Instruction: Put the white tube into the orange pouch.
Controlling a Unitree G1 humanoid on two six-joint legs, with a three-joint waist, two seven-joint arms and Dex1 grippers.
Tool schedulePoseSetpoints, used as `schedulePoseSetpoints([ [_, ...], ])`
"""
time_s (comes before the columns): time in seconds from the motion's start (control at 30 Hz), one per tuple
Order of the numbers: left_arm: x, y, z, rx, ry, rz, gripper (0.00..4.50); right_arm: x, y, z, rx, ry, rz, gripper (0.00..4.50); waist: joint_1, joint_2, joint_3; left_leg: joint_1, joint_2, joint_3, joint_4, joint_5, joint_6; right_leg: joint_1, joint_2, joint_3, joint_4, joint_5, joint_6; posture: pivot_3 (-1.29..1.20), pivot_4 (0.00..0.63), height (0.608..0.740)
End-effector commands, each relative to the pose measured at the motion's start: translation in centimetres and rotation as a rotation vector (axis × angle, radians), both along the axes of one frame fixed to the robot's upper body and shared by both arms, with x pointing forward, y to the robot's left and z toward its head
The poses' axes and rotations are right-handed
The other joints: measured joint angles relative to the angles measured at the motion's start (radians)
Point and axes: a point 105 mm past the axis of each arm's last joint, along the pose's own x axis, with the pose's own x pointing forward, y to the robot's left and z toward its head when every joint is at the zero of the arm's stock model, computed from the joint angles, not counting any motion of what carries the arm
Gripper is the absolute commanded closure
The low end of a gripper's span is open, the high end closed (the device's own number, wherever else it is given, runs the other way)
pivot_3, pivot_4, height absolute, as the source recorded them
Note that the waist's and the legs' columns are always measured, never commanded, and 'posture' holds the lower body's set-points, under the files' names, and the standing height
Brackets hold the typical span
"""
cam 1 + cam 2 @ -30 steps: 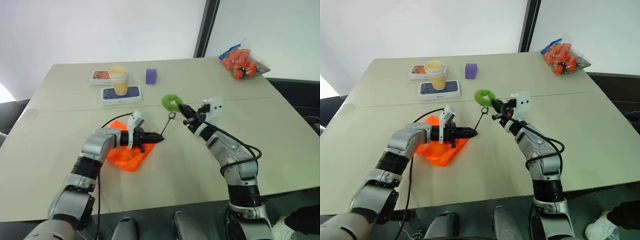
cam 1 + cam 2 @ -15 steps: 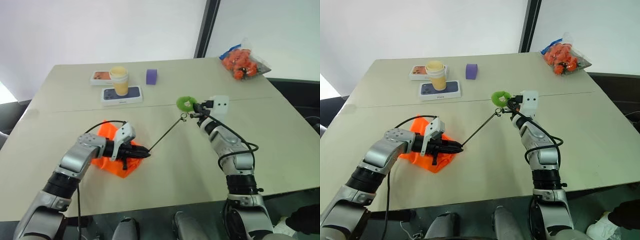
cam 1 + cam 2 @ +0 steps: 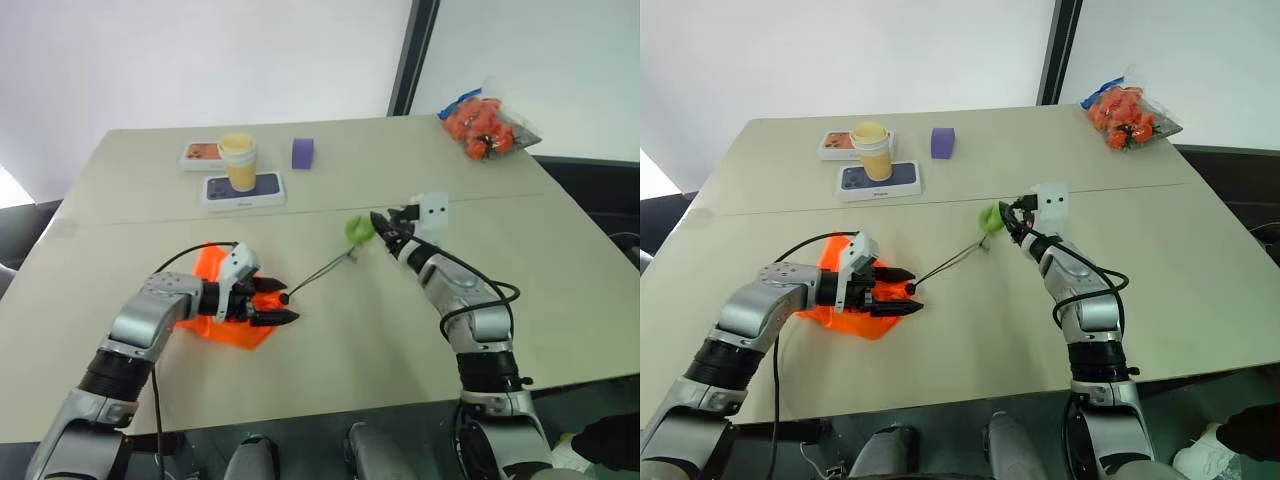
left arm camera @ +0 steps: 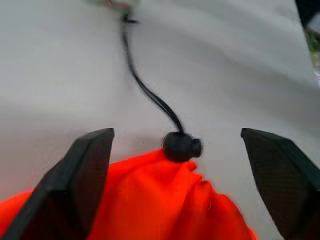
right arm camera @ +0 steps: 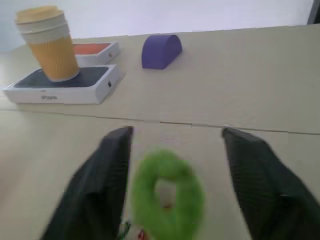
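The orange pouch (image 3: 213, 318) lies crumpled on the table at the near left. Its black cord (image 3: 320, 270) runs to a lime-green ring (image 3: 357, 228). My left gripper (image 3: 272, 306) is open at the pouch's gathered mouth. In the left wrist view its fingers (image 4: 87, 170) stand wide on either side of the black cord stopper (image 4: 181, 146) without touching it. My right gripper (image 3: 385, 228) is open just right of the ring. In the right wrist view the ring (image 5: 167, 192) sits loose and blurred between the spread fingers (image 5: 262, 182). The white tube is hidden.
At the far left of the table (image 3: 420, 330) a yellow-and-white cup (image 3: 238, 160) stands on a dark phone box (image 3: 243, 190), with a second box (image 3: 199, 154) behind it. A purple block (image 3: 303, 152) sits nearby. A clear bag of orange fruit (image 3: 487, 125) lies far right.
Both grippers have opened. The right one has let go of the green ring, which has dropped lower, and the cord has gone slack. The left one has released the pouch's mouth.
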Motion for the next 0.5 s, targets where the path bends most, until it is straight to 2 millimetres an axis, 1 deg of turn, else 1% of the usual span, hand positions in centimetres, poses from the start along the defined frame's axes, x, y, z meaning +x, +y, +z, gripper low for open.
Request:
schedulePoseSetpoints([
  [0.03,0.7,2.4,3.5,-0.073,-0.114,0.135,0.44,-1.0,0.0,1.0,-0.041,-0.052,0.052,1.06,0.002,0.000,0.000,0.000,0.000,0.000,0.000,0.000,0.000,0.000,0.000,0.000,0.000,0.000,0.000,0.00,0.150,0.723],
  [0.13,1.4,4.7,5.0,-0.076,-0.206,0.285,0.44,-1.7,-0.6,0.4,-0.076,-0.045,0.098,1.06,0.003,0.000,0.000,0.000,0.000,0.000,0.000,0.000,0.000,0.000,0.000,0.000,-0.001,0.000,0.000,0.00,0.150,0.723],
  [0.23,1.6,7.1,5.4,-0.050,-0.285,0.436,0.44,-2.7,-0.9,0.3,-0.095,-0.060,0.175,1.06,0.003,0.000,0.000,0.000,0.000,0.000,0.001,0.000,0.000,0.001,-0.001,0.000,-0.001,0.000,0.000,0.00,0.150,0.723],
  [0.3,1.1,8.2,5.2,-0.038,-0.312,0.510,0.44,-3.4,-1.3,0.3,-0.089,-0.065,0.218,1.06,0.001,0.000,0.000,0.000,0.000,0.001,0.000,0.000,0.000,0.001,-0.001,0.000,-0.002,0.000,0.000,0.00,0.150,0.723],
  [0.37,0.6,8.7,4.9,-0.027,-0.325,0.549,0.44,-3.8,-1.6,0.3,-0.079,-0.063,0.239,1.06,0.002,-0.001,0.001,0.000,0.000,0.001,0.000,0.000,0.000,0.001,-0.001,0.000,-0.002,0.000,0.000,0.00,0.150,0.723],
  [0.5,-0.9,10.5,3.1,0.033,-0.343,0.658,0.44,-5.3,-2.7,-0.3,-0.073,-0.042,0.314,1.06,0.003,-0.002,0.001,0.000,0.000,0.001,0.000,0.000,0.000,0.001,-0.001,0.000,-0.002,0.000,0.000,0.00,0.150,0.723],
])
